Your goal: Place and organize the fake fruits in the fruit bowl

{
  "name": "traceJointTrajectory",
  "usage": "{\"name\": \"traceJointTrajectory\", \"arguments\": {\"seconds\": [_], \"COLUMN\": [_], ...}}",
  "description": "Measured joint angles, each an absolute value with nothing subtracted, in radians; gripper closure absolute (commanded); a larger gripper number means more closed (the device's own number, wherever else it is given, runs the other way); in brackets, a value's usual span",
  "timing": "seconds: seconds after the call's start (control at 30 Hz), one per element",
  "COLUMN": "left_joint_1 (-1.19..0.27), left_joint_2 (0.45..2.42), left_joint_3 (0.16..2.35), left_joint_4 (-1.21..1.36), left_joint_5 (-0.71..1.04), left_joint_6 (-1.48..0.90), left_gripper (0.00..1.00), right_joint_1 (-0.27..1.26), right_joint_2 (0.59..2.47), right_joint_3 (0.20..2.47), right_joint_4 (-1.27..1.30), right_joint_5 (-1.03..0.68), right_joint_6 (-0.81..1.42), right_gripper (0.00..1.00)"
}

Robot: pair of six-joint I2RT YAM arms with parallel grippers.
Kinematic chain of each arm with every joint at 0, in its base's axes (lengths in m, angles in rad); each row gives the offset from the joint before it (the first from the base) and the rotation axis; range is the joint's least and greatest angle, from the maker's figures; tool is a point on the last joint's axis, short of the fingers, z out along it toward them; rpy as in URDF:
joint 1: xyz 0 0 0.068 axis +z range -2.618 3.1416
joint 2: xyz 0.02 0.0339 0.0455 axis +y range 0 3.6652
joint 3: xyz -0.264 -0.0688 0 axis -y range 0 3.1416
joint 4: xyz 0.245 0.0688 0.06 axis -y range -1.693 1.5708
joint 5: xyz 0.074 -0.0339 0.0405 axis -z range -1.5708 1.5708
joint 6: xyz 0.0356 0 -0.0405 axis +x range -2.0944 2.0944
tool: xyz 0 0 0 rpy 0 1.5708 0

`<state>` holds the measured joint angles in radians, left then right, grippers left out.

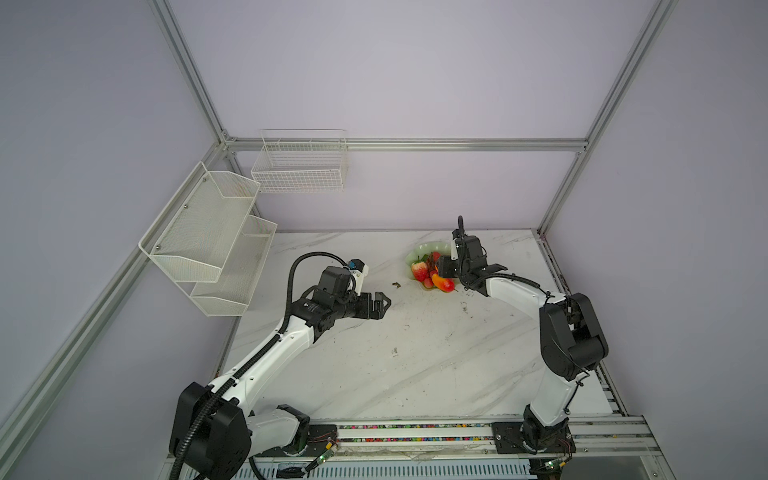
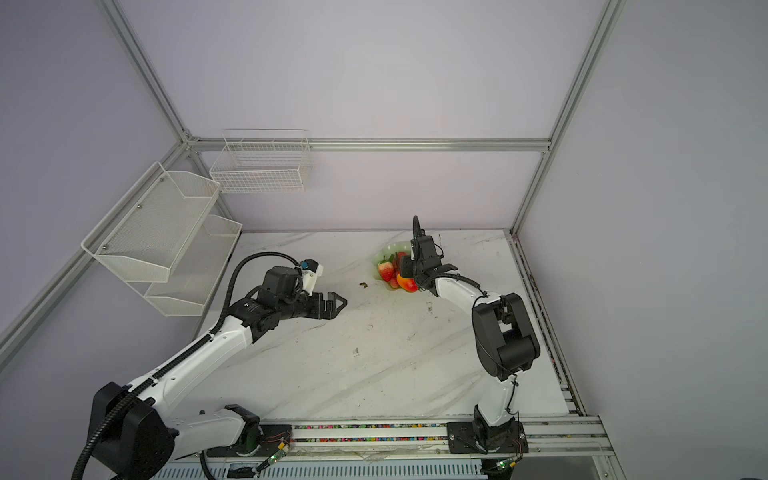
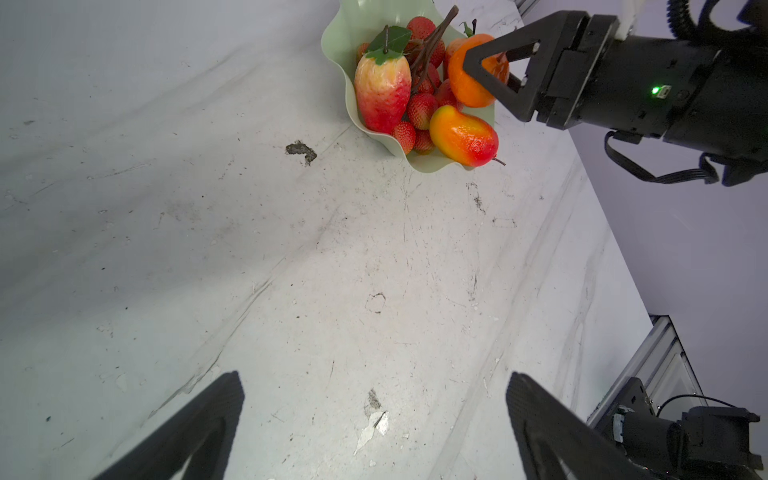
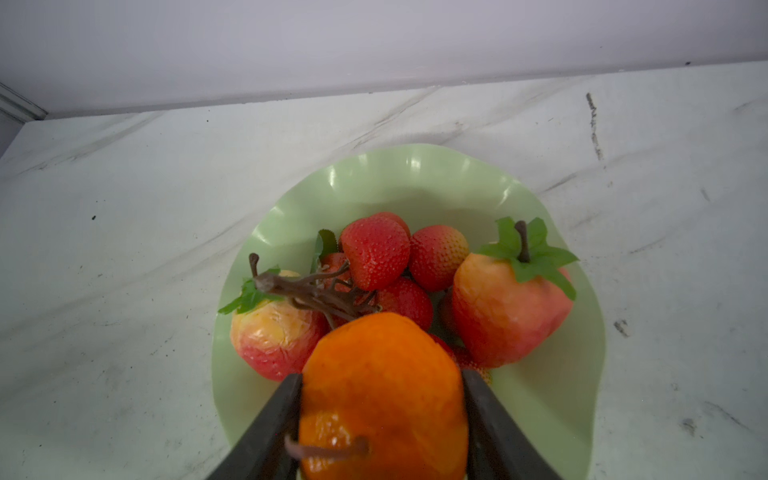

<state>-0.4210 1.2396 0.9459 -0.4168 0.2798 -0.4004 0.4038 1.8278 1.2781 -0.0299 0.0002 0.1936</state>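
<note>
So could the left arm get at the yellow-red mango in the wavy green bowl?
Probably yes: the open left gripper faces the mango on the bowl's near rim across open tabletop. The right gripper, holding the round orange, hovers close.

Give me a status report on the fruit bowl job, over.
Right gripper shut on orange, over the bowl. Left gripper open, empty. Strawberries, berries, mango in bowl. Nothing in the way.

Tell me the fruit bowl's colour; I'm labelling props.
Pale green, glossy; the right wrist view shows the fruit bowl best.
</note>
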Motion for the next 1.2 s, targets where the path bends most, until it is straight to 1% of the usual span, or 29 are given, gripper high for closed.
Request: {"name": "traceJointTrajectory", "arguments": {"seconds": [0.23, 0.47, 0.7, 0.8, 0.87, 0.97, 1.03, 1.1, 1.2], "left_joint_1": [-0.421, -0.421, -0.421, -0.421, -0.421, -0.421, -0.421, -0.422, -0.422], "left_joint_2": [1.241, 1.242, 1.242, 1.242, 1.240, 1.225, 1.196, 1.147, 1.040], "left_joint_3": [0.946, 0.946, 0.946, 0.946, 0.946, 0.946, 0.946, 0.943, 0.889], "left_joint_4": [-0.376, -0.364, -0.360, -0.360, -0.360, -0.362, -0.371, -0.384, -0.347], "left_joint_5": [0.289, 0.292, 0.304, 0.305, 0.303, 0.278, 0.221, 0.112, -0.123], "left_joint_6": [-0.400, -0.400, -0.398, -0.390, -0.377, -0.355, -0.334, -0.319, -0.278], "left_gripper": [0.00, 0.00, 0.00, 0.00, 0.00, 0.00, 0.00, 0.00, 0.00], "right_joint_1": [0.402, 0.399, 0.399, 0.399, 0.399, 0.398, 0.391, 0.368, 0.311], "right_joint_2": [1.887, 1.910, 1.906, 1.873, 1.814, 1.680, 1.563, 1.429, 1.220], "right_joint_3": [1.328, 1.345, 1.345, 1.337, 1.316, 1.243, 1.163, 1.060, 0.856], "right_joint_4": [-0.031, -0.033, -0.038, -0.043, -0.043, -0.036, -0.019, 0.012, 0.110], "right_joint_5": [-0.008, -0.006, 0.005, 0.012, 0.026, 0.073, 0.119, 0.177, 0.281], "right_joint_6": [0.178, 0.170, 0.171, 0.173, 0.179, 0.194, 0.210, 0.232, 0.259], "right_gripper": [0.44, 0.25, 0.14, 0.08, 0.03, 0.03, 0.03, 0.03, 0.03]}}
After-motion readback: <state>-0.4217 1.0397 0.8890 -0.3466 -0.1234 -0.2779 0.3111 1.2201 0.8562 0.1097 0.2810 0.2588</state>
